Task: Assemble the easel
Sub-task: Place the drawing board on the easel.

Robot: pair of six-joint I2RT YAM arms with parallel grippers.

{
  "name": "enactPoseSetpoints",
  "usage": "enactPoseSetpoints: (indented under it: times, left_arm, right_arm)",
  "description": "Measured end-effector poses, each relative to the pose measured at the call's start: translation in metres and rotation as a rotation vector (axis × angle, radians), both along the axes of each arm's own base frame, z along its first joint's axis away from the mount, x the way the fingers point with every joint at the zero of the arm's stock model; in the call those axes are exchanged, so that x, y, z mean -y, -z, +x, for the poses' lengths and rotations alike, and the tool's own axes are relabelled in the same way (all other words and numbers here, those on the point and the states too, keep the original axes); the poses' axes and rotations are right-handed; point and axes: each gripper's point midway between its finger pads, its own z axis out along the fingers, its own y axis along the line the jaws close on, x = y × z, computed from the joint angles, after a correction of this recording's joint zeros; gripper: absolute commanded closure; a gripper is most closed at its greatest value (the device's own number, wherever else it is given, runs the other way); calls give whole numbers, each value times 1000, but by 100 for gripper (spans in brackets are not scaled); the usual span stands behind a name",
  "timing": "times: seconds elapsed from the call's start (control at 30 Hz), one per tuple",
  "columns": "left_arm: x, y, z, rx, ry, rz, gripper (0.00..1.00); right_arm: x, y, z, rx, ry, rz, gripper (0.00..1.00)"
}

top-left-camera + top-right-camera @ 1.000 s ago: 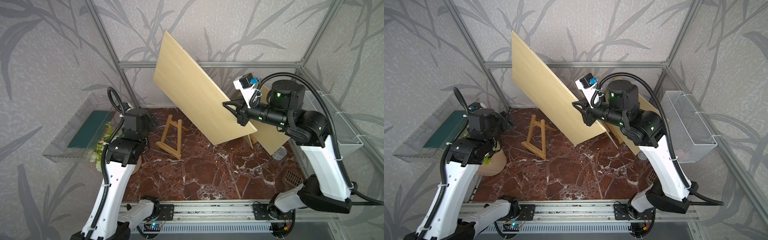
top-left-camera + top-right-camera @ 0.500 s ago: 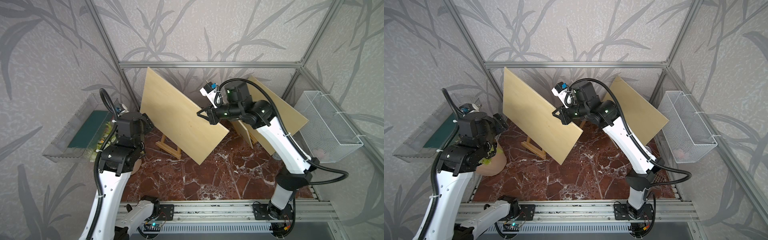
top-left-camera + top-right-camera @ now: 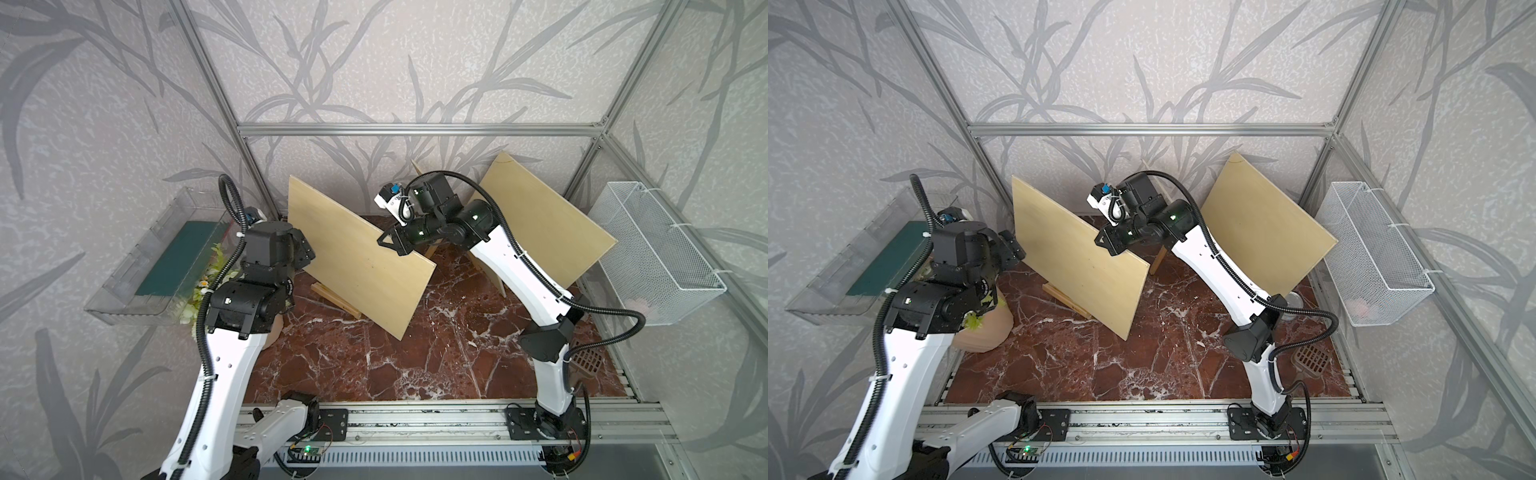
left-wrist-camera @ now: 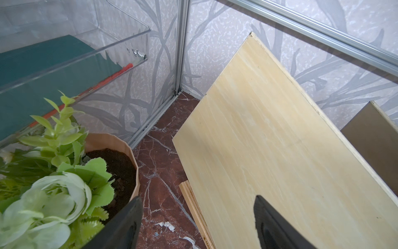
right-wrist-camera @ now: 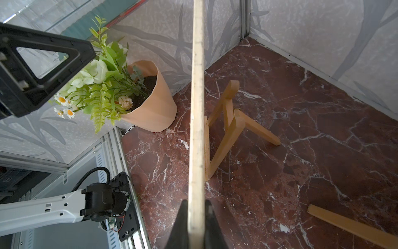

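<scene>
Marble floor (image 3: 374, 374): two boards (image 3: 357, 266) (image 3: 544, 224), one flowerpot (image 3: 984, 332)

The right tool (image 5: 196, 203) pinches the wooden board (image 5: 197, 107) edge-on, just beside the easel frame (image 5: 228, 120).

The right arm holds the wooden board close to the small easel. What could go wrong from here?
1. The right gripper pinches the board only at one edge, so it may swing or slip in the jaws.
2. Its lower edge might knock the easel over, toward the flower pot.
3. The open left gripper, close beside the board, could bump it.
</scene>
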Motion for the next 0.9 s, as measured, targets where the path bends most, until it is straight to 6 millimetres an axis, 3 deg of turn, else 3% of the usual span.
enactPoseSetpoints:
  times: [0.27,0.57,0.7,0.73,0.87,0.9]
  left_arm:
    - [7,7,7,-25,28,-14,18]
    - [10,13,13,-47,40,-17,18]
    - [10,15,15,-54,42,-16,18]
    - [11,16,16,-57,42,-16,18]
    - [13,22,21,-77,51,-19,18]
    - [14,23,23,-82,54,-20,18]
  right_arm:
    - [-16,-7,14,62,-22,28,100]
    - [-35,34,30,30,-37,-25,100]
    - [-36,35,30,36,-42,-28,100]
    - [-36,35,29,41,-47,-30,97]
    - [-38,32,30,62,-55,-24,67]
    - [-39,27,32,87,-54,-14,65]
